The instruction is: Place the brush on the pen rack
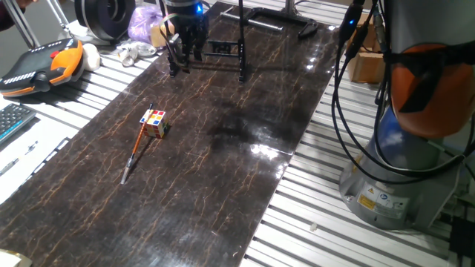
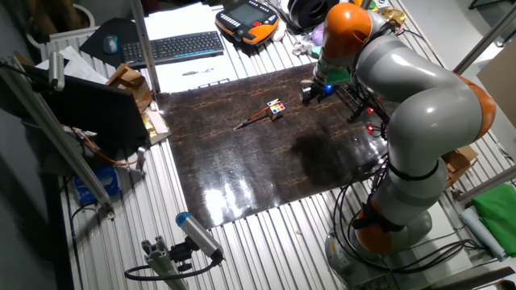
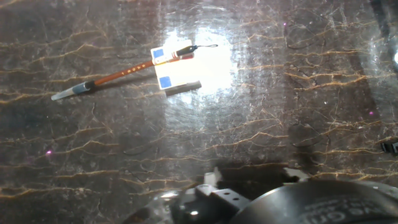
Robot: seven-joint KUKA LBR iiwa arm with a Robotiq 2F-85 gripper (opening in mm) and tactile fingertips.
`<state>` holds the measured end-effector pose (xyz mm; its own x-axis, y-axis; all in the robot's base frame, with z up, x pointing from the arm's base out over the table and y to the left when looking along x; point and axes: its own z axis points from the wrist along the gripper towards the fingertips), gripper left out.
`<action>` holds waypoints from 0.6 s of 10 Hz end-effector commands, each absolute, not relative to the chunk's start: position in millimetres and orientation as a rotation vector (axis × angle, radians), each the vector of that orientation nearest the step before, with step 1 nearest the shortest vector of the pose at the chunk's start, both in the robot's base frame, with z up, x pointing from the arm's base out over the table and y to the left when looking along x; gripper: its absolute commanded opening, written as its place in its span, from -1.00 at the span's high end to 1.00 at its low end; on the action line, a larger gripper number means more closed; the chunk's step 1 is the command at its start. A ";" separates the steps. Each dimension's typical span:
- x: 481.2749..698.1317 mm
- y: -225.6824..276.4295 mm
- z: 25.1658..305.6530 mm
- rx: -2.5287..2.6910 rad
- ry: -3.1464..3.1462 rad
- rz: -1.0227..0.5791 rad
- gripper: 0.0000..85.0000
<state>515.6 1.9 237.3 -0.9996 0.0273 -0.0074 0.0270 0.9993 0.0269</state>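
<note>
One brush (image 1: 136, 150) lying against cube (image 1: 155, 123) | pincer (image 1: 186, 49) by pen rack (image 1: 215, 49) | grip state unclear

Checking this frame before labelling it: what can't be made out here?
- Gripper, one fixed view: dark against the pen rack; open or shut unclear.
- Hand view: glare washes out the puzzle cube where the brush meets it.
- The other fixed view: arm covers most of the rack.

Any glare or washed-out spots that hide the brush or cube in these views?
Hand view: glare bleaches the puzzle cube, but the brush stays readable. One fixed view: bright reflections on the dark tabletop, clear of both. Other fixed view: sheen near the mat's front edge only.
</note>
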 end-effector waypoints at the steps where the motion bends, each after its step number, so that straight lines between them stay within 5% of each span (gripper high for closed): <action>1: 515.9 1.9 236.9 0.042 3.133 0.043 0.98; 6: 517.5 1.8 235.2 0.057 3.133 0.063 0.98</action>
<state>517.4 1.8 235.3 -0.9993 0.0361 -0.0065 0.0358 0.9985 0.0403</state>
